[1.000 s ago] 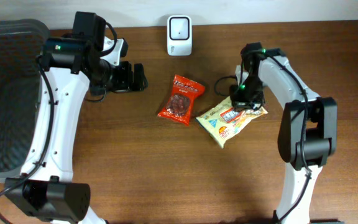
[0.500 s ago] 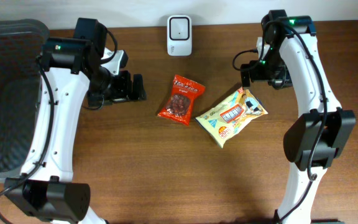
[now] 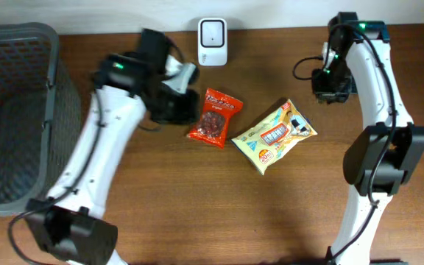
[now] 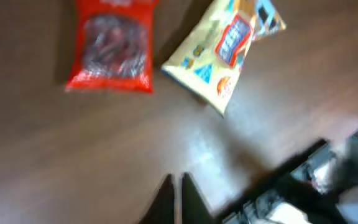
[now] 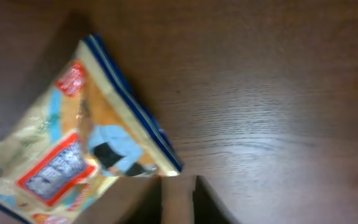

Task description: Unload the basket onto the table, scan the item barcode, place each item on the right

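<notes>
The left arm has swung in from the side. Its left claw [image 3: 179,107] now hangs just beside the red shiny snack packet [image 3: 214,118]. A second ago this claw was wide open; now its fingers are pressed together, with nothing between them.

The right arm has let go of the yellow crinkly snack packet [image 3: 274,136] and pulled back to the far edge. The right claw [image 3: 330,92] holds nothing. It is only a little open.

Both packets lie flat on the brown wooden surface [image 3: 197,206], close to each other. The white box scanner [image 3: 212,32] stands behind them, a little way off.

So I think nothing is being scanned yet. The left claw must open again before it can pick up the red packet.
</notes>
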You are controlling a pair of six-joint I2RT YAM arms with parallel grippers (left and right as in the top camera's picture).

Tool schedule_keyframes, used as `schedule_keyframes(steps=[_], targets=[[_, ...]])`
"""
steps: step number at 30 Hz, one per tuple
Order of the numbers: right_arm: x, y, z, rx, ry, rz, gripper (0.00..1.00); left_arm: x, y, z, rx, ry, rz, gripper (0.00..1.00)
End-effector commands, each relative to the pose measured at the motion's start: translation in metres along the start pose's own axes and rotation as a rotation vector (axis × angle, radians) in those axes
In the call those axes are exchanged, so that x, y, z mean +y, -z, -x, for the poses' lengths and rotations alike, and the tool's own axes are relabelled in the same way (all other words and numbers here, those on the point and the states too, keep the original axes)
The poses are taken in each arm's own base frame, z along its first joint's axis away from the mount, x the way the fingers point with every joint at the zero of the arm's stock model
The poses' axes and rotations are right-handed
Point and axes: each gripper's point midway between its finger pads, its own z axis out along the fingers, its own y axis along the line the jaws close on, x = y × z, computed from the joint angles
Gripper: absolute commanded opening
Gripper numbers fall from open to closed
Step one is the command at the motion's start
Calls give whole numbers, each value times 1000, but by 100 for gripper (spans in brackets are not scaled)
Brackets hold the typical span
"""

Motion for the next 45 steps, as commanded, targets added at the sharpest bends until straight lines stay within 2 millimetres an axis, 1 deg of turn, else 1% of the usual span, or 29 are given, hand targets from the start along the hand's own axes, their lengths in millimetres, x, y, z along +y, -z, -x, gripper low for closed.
schedule_keyframes(steps=[1,3,5,6,7,9,10,12,13,14,15,16,18,19,20,23,24,27,32,33,34,35,36,38,40,42,43,44,45], targets=[[8,-34,-5,89,3,28,4,-7,-31,-12,26,-21,68,0],[11,-57,-16,151,5,38,4,-10,-47,-17,34,30,63,0],[19,-75,-27,192,4,80,4,-11,-53,-20,42,23,62,0],[30,-86,-36,223,-3,142,4,-10,-56,-21,42,22,62,1],[41,-91,-44,253,-12,205,4,-9,-59,-20,38,20,61,0],[64,-93,-62,326,-25,316,4,-5,-64,-15,14,12,70,0],[79,-86,-71,361,-19,364,4,-2,-68,-13,7,10,80,0],[95,-75,-77,361,21,377,4,1,-74,-14,20,15,83,0],[103,-67,-77,335,59,353,4,3,-79,-14,31,20,85,0],[110,-53,-72,285,94,336,4,6,-89,-13,41,49,88,0],[111,-43,-67,250,107,326,4,5,-94,-12,46,65,83,0],[105,-33,-64,225,112,296,4,-1,-102,-12,59,60,46,0],[94,-17,-69,248,99,267,4,-11,-116,-17,96,50,9,0],[93,-15,-71,258,103,266,4,-13,-122,-20,111,44,11,0],[94,-15,-75,268,165,277,4,-14,-133,-24,136,44,14,0],[114,-12,-84,275,305,375,4,-17,-160,-36,198,97,31,0],[117,-12,-84,275,311,377,4,-16,-167,-39,213,95,35,0],[128,-30,-87,276,317,408,4,-5,-186,-48,260,108,70,0],[124,-92,-93,257,303,380,4,26,-213,-54,286,107,182,0],[120,-100,-93,251,298,351,4,30,-214,-54,287,107,203,0],[102,-116,-90,242,234,233,4,45,-216,-56,286,101,275,0],[90,-123,-89,234,190,153,4,54,-215,-55,280,95,328,0],[76,-126,-87,229,147,71,4,71,-210,-51,256,77,429,0],[75,-119,-85,228,148,61,4,89,-201,-49,238,57,542,0],[75,-98,-76,220,149,52,4,102,-186,-46,242,54,629,0],[77,-78,-65,197,150,55,4,106,-169,-37,241,70,656,0],[78,-63,-58,177,151,59,4,106,-155,-30,241,88,659,0],[79,-45,-53,164,151,61,9,105,-137,-19,234,112,657,0],[79,-35,-53,165,151,64,19,104,-124,-10,221,129,652,0]])
